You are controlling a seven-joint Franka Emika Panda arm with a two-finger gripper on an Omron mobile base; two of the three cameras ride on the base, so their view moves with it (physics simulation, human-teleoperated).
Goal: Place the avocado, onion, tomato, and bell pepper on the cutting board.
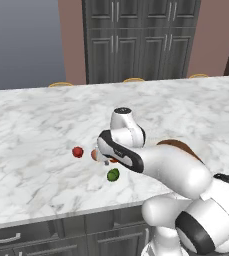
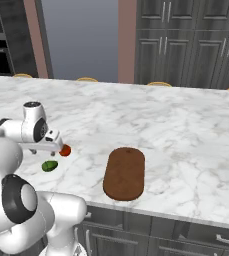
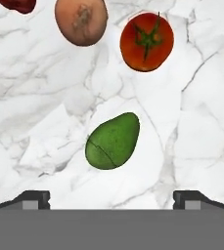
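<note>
Left base view: marble countertop [image 1: 36,130]; avocado [image 1: 113,174] near the front edge, just beside the arm's wrist; crimson bell pepper [image 1: 77,152] farther along the counter; onion [image 1: 94,154] partly hidden behind the gripper [image 1: 105,161].

Right base view: cutting board [image 2: 124,173] at the front edge, bare, well apart from the avocado [image 2: 49,166]; tomato [image 2: 65,150] by the hand.

Hand view: 2 fingertips [image 3: 35,199] spread wide, released, nothing between; avocado [image 3: 113,141] beneath, onion [image 3: 81,20] and tomato [image 3: 146,42] beyond.

Marble counter [image 2: 186,125] bears avocado [image 3: 112,141], onion [image 3: 80,20], tomato [image 3: 146,41], cutting board [image 2: 124,173] (apart).
</note>
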